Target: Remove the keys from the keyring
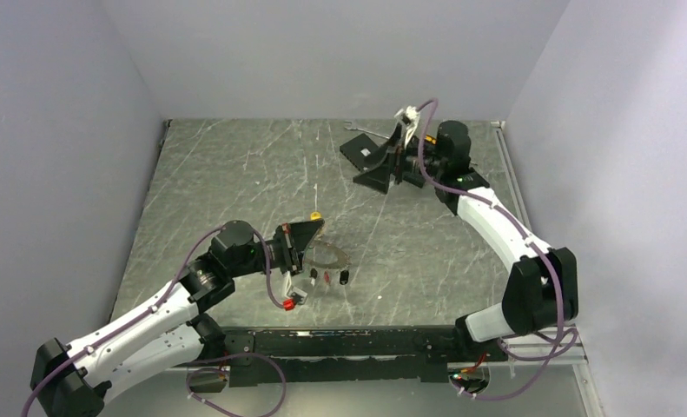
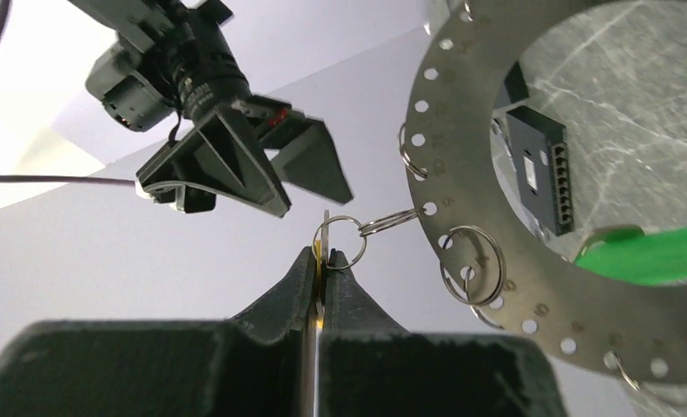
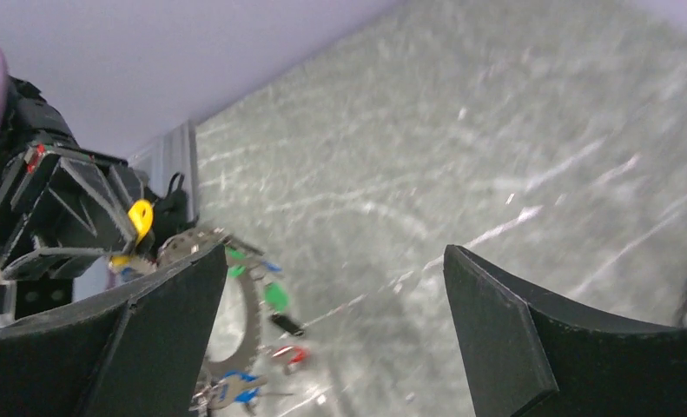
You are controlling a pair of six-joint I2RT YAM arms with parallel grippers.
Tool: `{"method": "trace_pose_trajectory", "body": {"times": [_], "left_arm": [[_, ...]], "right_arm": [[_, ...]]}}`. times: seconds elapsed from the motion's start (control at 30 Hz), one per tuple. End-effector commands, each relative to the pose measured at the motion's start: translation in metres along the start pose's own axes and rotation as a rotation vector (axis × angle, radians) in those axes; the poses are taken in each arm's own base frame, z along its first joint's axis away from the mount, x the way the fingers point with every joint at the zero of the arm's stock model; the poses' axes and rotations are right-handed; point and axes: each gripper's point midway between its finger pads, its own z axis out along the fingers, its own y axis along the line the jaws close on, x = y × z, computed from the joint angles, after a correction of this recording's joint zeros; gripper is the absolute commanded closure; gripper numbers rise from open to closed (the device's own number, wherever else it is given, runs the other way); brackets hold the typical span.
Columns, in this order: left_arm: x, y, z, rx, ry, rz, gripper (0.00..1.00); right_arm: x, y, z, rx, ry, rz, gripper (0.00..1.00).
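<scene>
My left claw [image 2: 322, 261] was pinched on the yellow key [image 1: 316, 214], keyring [image 2: 461, 287] dangling from it over the near tabletop [image 1: 235, 174] | my right claw [image 3: 331, 287] stood spread, near the middle | risk: the thin pinch could slip under the weight of the other keys [image 1: 344, 276], dropping everything.

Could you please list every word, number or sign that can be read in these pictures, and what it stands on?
None can be read.
Keyring: faint stamped marks beside its holes, too small to read.
Black box: a white label, too small to read.
</scene>
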Motion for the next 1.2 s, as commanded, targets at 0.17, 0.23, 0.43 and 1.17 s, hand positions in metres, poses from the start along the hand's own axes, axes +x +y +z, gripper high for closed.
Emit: {"method": "trace_pose_trajectory", "body": {"times": [0.17, 0.23, 0.43, 1.17], "left_arm": [[0.002, 0.071, -0.009, -0.309, -0.016, 0.08, 1.0], [0.007, 0.076, -0.008, -0.343, 0.007, 0.087, 1.0], [0.023, 0.081, -0.009, -0.377, 0.074, 0.064, 1.0], [0.021, 0.081, -0.016, -0.368, 0.068, 0.048, 1.0]], "right_arm": [[-0.012, 0.035, 0.002, -0.403, -0.085, -0.29, 0.07], [0.002, 0.044, 0.007, -0.371, -0.111, -0.297, 0.07], [0.013, 0.076, 0.0, -0.443, -0.157, -0.283, 0.1], [0.045, 0.131, 0.021, -0.671, -0.083, -0.319, 0.13]]}}
